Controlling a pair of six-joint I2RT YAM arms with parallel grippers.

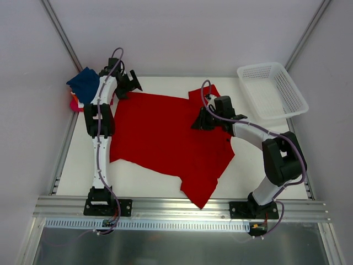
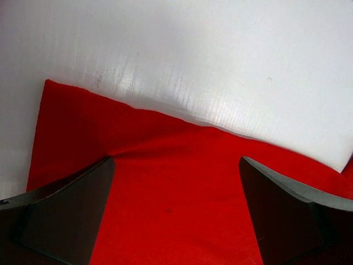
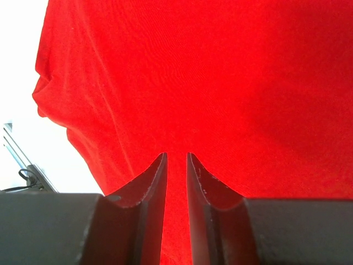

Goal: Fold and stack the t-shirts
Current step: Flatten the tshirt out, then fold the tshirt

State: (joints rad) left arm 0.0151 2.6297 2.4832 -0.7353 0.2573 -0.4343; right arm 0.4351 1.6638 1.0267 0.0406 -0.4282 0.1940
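While the red t-shirt (image 1: 165,138) lies spread on the worktop (image 1: 138,179), its long axis slanting from near right to far left, the right tool (image 3: 176,155) is narrow and hovers empty over its right-hand cloth. Farther off, the left tool (image 2: 176,160) gapes wide over the far-left edge, beside the navy folded t-shirt (image 1: 84,83). No writing is legible.

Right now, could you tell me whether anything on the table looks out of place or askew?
The red t-shirt lies crooked across the table, one corner spilling over the near edge. The white mesh basket appears to overhang the far right corner.
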